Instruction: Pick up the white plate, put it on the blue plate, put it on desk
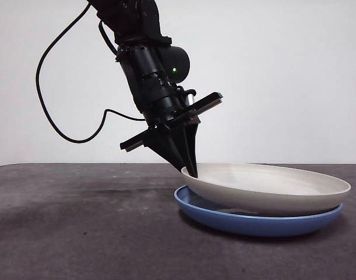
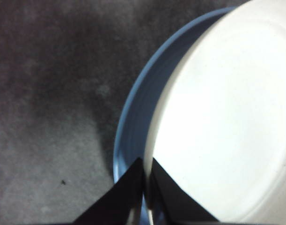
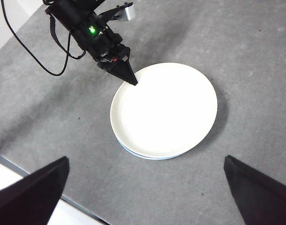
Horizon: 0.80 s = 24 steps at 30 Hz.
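The white plate (image 1: 271,186) lies on top of the blue plate (image 1: 253,223) on the desk (image 1: 78,221), right of centre in the front view. My left gripper (image 1: 191,170) reaches down from the upper left and is shut on the white plate's near-left rim. In the left wrist view its jaws (image 2: 146,164) pinch the white plate's (image 2: 222,122) edge, with the blue plate's (image 2: 133,122) rim showing beside it. My right gripper (image 3: 146,159) is open and empty, high above both plates (image 3: 164,110).
A black cable (image 1: 55,105) hangs from the left arm at the left. The desk's near edge (image 3: 21,161) shows in the right wrist view.
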Each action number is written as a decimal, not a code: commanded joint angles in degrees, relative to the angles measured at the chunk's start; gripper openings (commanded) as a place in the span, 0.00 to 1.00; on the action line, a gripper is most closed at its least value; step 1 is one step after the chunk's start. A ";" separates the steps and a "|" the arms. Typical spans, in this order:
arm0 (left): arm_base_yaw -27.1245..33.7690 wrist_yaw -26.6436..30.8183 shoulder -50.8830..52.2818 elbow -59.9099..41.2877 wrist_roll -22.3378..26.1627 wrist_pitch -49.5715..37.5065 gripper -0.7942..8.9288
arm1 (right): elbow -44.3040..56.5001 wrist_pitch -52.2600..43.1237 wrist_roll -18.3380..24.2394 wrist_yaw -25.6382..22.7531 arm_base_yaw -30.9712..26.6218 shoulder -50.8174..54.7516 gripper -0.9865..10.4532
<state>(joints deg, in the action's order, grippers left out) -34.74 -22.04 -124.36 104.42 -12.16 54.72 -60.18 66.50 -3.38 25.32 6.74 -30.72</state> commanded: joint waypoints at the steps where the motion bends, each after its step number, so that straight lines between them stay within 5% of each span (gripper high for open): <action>1: -0.42 0.00 -1.49 1.75 -0.33 -0.33 0.11 | -1.07 -0.35 0.42 0.11 0.24 -0.11 0.63; 21: -0.42 1.66 -1.49 1.75 0.11 0.85 0.11 | -1.07 -0.37 0.42 0.11 0.24 -0.11 0.63; 24: -0.42 1.66 -1.49 1.77 0.24 0.72 0.20 | -1.07 -0.37 0.42 0.11 0.24 -0.11 0.63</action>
<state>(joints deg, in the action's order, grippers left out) -34.74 -20.32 -124.36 104.47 -12.12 55.70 -60.18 66.50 -3.36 25.34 6.74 -30.72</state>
